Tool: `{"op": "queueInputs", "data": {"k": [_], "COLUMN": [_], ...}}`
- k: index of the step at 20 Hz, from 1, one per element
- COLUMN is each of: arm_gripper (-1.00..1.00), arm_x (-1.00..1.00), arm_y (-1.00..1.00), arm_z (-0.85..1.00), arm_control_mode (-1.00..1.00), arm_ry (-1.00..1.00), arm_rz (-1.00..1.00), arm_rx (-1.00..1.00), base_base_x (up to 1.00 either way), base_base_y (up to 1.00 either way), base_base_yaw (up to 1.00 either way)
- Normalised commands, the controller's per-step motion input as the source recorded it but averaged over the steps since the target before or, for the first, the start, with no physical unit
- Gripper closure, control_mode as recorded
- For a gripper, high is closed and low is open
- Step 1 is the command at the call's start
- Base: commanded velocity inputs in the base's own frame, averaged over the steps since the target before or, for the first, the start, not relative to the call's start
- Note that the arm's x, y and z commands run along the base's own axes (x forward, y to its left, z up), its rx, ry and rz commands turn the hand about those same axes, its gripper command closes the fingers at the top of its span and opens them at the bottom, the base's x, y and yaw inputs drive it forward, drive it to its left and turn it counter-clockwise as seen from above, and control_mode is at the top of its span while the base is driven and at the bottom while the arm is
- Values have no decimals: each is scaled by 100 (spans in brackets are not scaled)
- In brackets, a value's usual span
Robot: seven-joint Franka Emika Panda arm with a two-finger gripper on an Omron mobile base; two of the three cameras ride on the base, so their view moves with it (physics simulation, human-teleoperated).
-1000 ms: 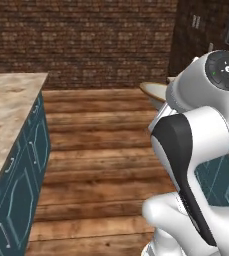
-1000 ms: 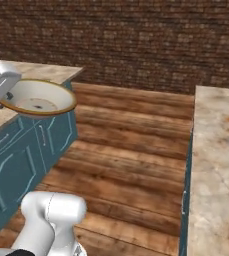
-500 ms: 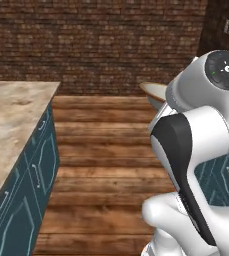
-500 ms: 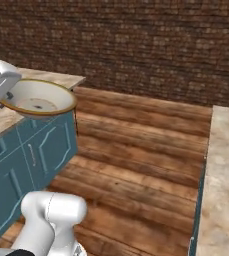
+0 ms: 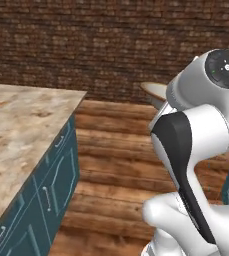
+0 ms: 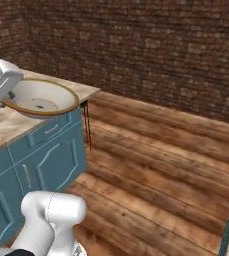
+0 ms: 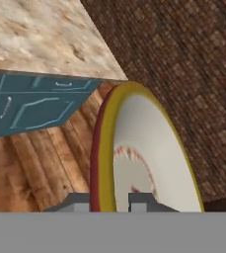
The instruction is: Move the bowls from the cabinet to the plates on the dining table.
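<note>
- Clearly the carry step: the gripper (image 7: 112,200) pinches the rim of one bowl (image 6: 41,98), held level
- Next, the table (image 5: 16,135) left of it needs approaching to find a plate

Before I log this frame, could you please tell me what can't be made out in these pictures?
- Bowl: in the left base view the white arm covers all but a sliver of its rim.
- Tool: in the hand view the bottom edge crops all but its tips, clamped on the bowl's rim.
- Marble top: cut by the left edge.
</note>
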Motion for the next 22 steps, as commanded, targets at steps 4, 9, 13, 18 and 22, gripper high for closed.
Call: {"op": "queueInputs", "data": {"k": [4, 9, 13, 18, 22], "arm_gripper": [100, 100, 100, 100, 100], "arm_x": [0, 0, 0, 0, 0], "arm_y": [0, 0, 0, 0, 0], "arm_z": [0, 0, 0, 0, 0], "arm_control_mode": [100, 100, 100, 100, 100], "arm_ry": [0, 0, 0, 0, 0], "arm_rz": [0, 0, 0, 0, 0], "arm_rx": [0, 0, 0, 0, 0], "base_base_x": [100, 88, 54, 58, 19], "base_base_y": [28, 34, 56, 29, 13], "base_base_yaw": [65, 75, 76, 75, 74]}}
